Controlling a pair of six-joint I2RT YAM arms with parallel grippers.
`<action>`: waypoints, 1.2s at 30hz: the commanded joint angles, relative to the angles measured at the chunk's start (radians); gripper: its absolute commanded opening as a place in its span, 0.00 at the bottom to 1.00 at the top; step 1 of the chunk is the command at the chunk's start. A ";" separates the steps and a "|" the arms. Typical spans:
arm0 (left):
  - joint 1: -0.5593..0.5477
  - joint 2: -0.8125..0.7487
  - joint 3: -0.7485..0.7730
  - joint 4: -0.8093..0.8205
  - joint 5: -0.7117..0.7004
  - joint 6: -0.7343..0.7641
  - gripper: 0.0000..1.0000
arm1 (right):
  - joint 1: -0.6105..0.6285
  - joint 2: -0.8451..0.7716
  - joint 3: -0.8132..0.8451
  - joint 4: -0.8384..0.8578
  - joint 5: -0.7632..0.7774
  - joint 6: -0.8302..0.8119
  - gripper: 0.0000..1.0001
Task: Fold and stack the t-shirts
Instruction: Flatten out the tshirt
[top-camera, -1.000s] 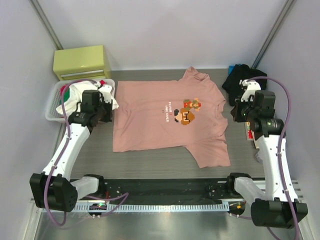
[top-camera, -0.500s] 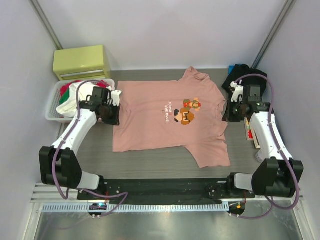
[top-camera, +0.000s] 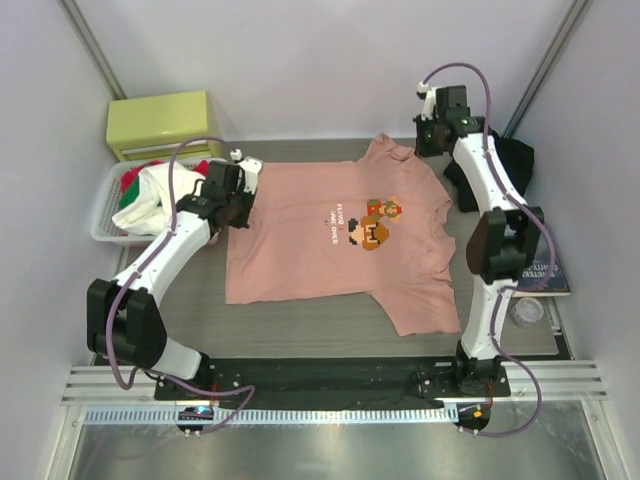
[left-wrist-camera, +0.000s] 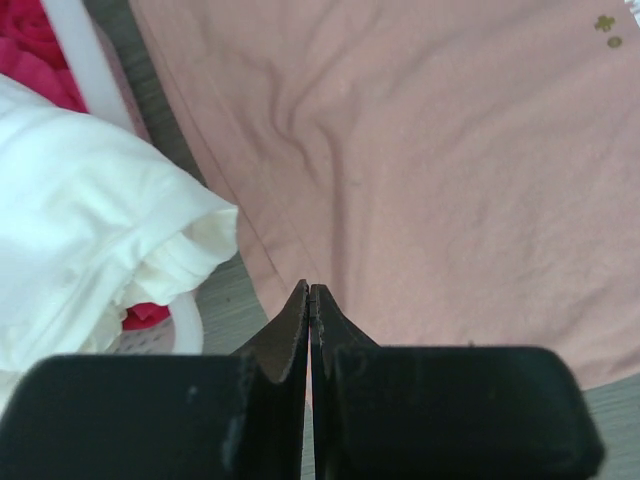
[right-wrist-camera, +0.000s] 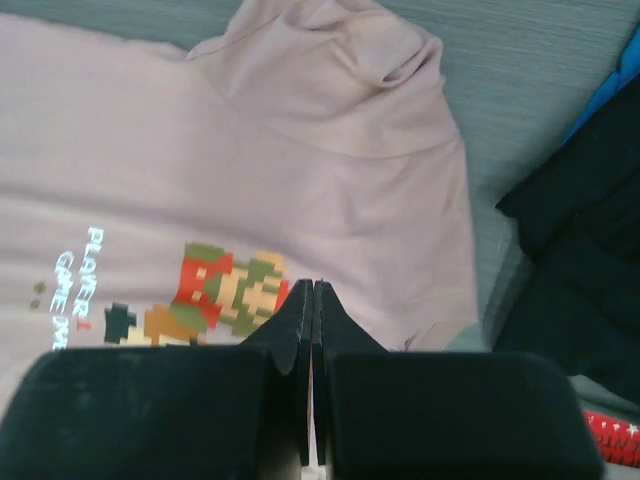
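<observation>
Across the grey bench (top-camera: 300, 320) lies the large salmon-pink cotton t-shirt (top-camera: 300, 240), spread flat in the middle of the top view with its pixel-character print facing up. It has no crease yet, so we judge the folding has not begun and we are at the reach-in that comes before the first fold. The crumpled black t-shirt (top-camera: 520, 165) waits at the upper right, partly hidden behind the right arm.

The left claw (left-wrist-camera: 310, 292) hangs over the pink shirt's edge, beside the white plastic basket (top-camera: 105, 215) at the left of the frame. The right claw (right-wrist-camera: 313, 287) hangs over the shoulder area near the collar. Both are clenched with their fingers pressed together, and neither is grasping anything.

Next, we think, each claw must spread, drop to the cloth, and pinch only one layer at the edge.

We count one pink shirt and one black, plus two claws and one basket with more garments, white, red and green.
</observation>
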 joint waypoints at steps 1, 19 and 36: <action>0.004 -0.065 -0.013 0.063 -0.070 0.032 0.00 | -0.030 0.267 0.303 -0.123 0.032 0.069 0.01; 0.050 0.028 -0.053 0.085 0.065 -0.004 0.00 | -0.036 0.366 0.231 -0.028 0.021 0.035 0.01; 0.067 0.096 -0.041 0.049 0.168 0.002 0.00 | -0.042 0.550 0.321 0.065 0.047 0.061 0.01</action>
